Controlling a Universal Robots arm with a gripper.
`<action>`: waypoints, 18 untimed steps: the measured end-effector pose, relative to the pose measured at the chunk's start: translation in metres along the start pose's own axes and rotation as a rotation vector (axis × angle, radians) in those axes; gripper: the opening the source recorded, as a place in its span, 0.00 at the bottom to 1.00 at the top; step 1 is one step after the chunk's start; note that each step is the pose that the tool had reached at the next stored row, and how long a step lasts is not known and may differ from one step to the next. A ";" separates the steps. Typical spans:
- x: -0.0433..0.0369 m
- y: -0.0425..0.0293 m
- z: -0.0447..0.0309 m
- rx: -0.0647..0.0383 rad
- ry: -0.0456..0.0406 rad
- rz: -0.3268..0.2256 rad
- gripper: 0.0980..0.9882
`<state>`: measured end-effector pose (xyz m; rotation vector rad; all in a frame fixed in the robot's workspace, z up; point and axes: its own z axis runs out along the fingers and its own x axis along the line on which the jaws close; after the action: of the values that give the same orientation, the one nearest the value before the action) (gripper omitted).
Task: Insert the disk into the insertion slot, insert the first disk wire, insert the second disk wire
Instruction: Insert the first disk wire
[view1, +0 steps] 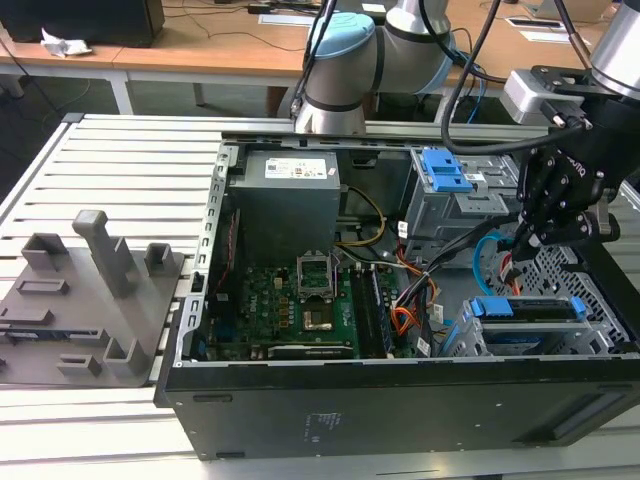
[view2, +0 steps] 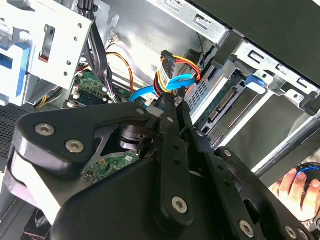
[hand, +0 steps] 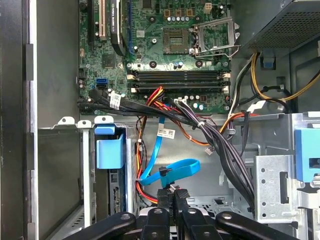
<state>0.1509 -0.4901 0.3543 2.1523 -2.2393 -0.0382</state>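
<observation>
The silver hard drive in its bright blue plastic caddy (view1: 530, 308) already sits in the low grey perforated-metal cage (view1: 468, 338) at the exterior view's right, so a wire step looks in hand — the end effector (hand: 172, 191) has its fingers together, clamped on the black power plug (hand: 163, 173) of the red, yellow and orange wires. Seating it, I judge, calls for squaring the plug to the drive's socket strip (view2: 225, 103) — plain in the second wrist view.

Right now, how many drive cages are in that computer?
2. One tall cage with a blue latch, toward the exterior view's left of the claw; one low cage holding the disk, below the claw. Others may be hidden.
</observation>
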 end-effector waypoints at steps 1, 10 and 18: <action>0.0000 0.0000 0.0000 0.000 0.0001 0.000 0.07; 0.0094 -0.0004 0.0001 0.000 0.0003 0.000 0.07; 0.0336 -0.0013 0.0003 0.000 0.0003 0.000 0.07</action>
<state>0.1509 -0.5238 0.3543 2.1522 -2.2391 -0.0379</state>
